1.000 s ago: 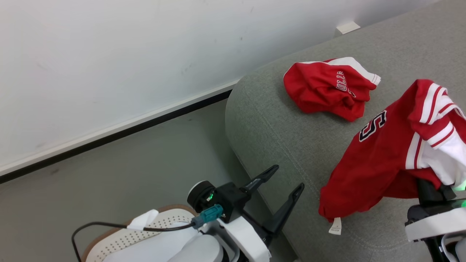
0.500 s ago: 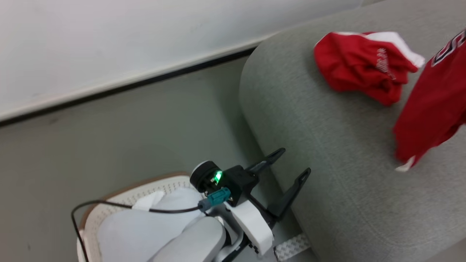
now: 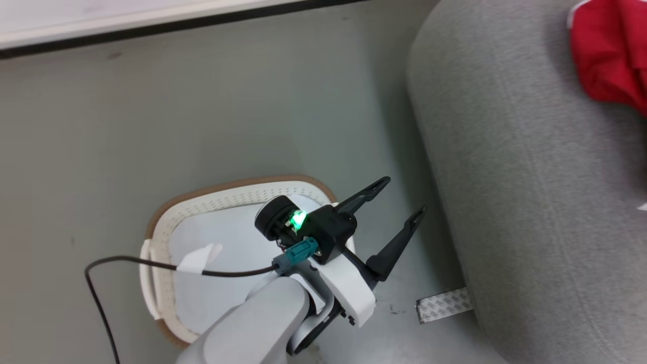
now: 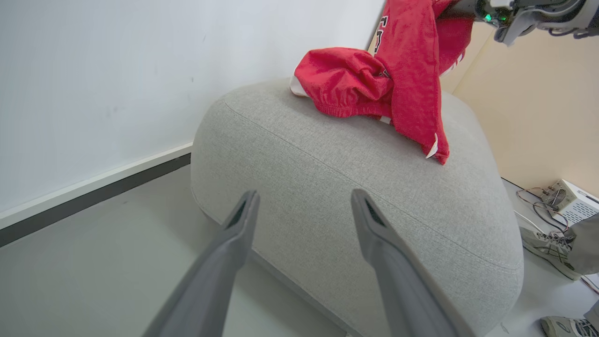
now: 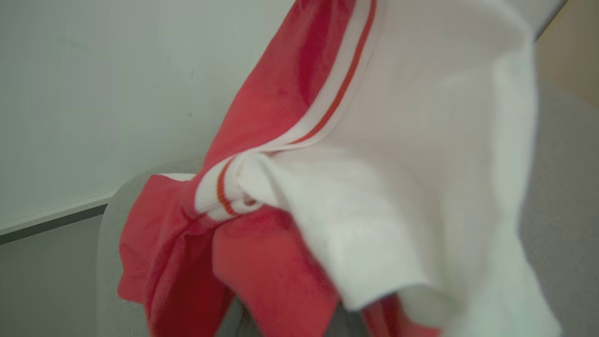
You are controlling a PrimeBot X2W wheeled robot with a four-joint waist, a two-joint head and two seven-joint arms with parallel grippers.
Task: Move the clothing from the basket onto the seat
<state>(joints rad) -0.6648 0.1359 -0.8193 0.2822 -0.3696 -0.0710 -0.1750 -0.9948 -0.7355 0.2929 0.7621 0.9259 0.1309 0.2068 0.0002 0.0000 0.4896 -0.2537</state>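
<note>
Room: grey floor (image 3: 202, 101), white wall (image 4: 93, 70) with a dark skirting, and a beige wall (image 4: 538, 117) behind the seat.
Seat: the grey seat (image 4: 351, 196) stands on the floor, near the basket (image 3: 212, 189).
Head view: looks down into the basket, where a pale pad (image 3: 212, 293) lies. A tape strip (image 3: 444, 305) is on the floor at the seat's foot. The red shorts (image 3: 609, 55) are at the frame's top right, on the seat.
Left wrist view: the shorts lie crumpled on the seat top and the jersey (image 4: 412, 70) hangs just beside them. A box (image 4: 568, 201) with wires and a shoe (image 4: 543, 243) are at the far right.
Right wrist view: blurred red-and-white jersey cloth, close to the lens.
Left hand (image 3: 403, 197): fingers wide apart and empty, over the floor between basket and seat.
Right hand (image 4: 456, 9): clamped on the jersey's top, holding it above the seat.
</note>
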